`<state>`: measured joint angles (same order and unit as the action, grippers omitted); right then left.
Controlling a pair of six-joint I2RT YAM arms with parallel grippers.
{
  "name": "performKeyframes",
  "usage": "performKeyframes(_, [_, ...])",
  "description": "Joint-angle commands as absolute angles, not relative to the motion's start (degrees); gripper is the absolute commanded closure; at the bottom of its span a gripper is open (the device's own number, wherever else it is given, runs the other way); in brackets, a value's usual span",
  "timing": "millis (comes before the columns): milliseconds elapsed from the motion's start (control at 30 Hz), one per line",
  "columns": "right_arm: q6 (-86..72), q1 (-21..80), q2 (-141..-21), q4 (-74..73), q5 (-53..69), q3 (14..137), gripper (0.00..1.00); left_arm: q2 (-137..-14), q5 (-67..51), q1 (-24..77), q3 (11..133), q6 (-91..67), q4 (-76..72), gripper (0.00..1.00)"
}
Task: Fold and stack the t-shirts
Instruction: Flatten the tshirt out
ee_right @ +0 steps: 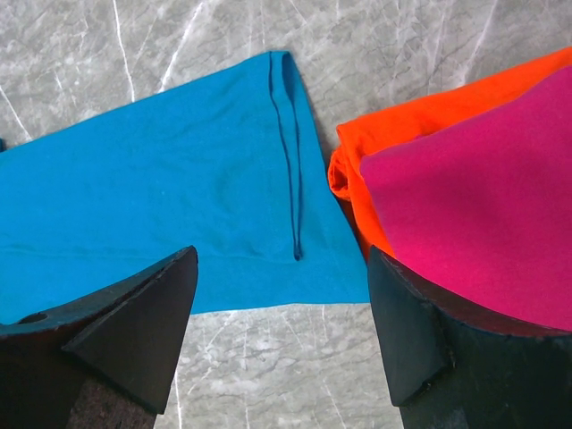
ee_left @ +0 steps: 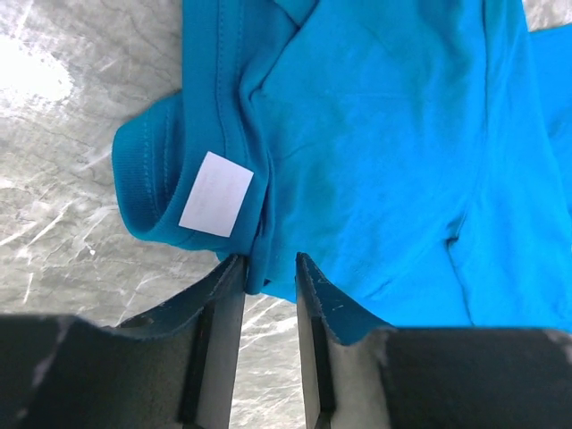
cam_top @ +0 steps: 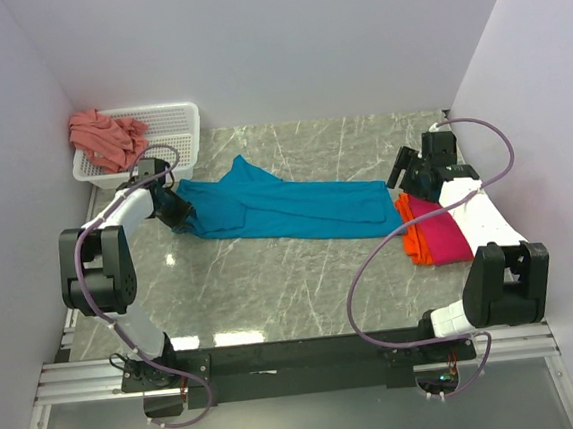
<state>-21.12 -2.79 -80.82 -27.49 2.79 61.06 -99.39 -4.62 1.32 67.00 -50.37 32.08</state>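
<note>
On veined stone (cam_top: 273, 286), rumpled teal-blue t-shirt (cam_top: 286, 206)

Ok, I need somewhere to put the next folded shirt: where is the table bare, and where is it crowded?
Bare: the stretch of table between the teal t-shirt and the near edge, and the far strip behind it, right of the basket. Crowded: the right edge, with the orange t-shirt under the magenta t-shirt.

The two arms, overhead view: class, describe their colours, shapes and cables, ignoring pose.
Both the left arm and right arm combine chunky black joint housings with white links. A lilac cable loops loosely along each. The left tool and right tool have two dark wedge-shaped fingers apiece.
</note>
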Motion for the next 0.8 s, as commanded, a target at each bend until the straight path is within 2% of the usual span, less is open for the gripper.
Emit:
performKeyframes(0, [-20.8, -3.0, -80.3, -27.3, 1.8, 61.6, 0.17, -100.3, -3.0, 1.4, 69.3, -50.6, 33.1, 0.66])
performKeyframes(200, [-20.7, -3.1, -80.6, -27.4, 1.7, 61.5, 0.17, -102.5, -1.9, 1.8, 70.2, -51.4, 33.5, 0.74])
performKeyframes(300, [-20.7, -3.1, -80.8, -27.4, 1.7, 61.6, 0.18, -102.6, -0.2, 1.8, 71.1, -51.7, 35.0, 0.90])
performKeyframes(333, [-20.7, -3.1, -81.0, -27.4, 1.7, 61.6, 0.18, -102.5, -0.2, 1.9, 71.4, -51.8, 35.5, 0.99])
performKeyframes(767, [-20.9, -2.1, -75.7, -29.3, 1.7, 55.5, 0.19, -86.6, 5.2, 1.8, 69.3, -50.2, 44.1, 0.99])
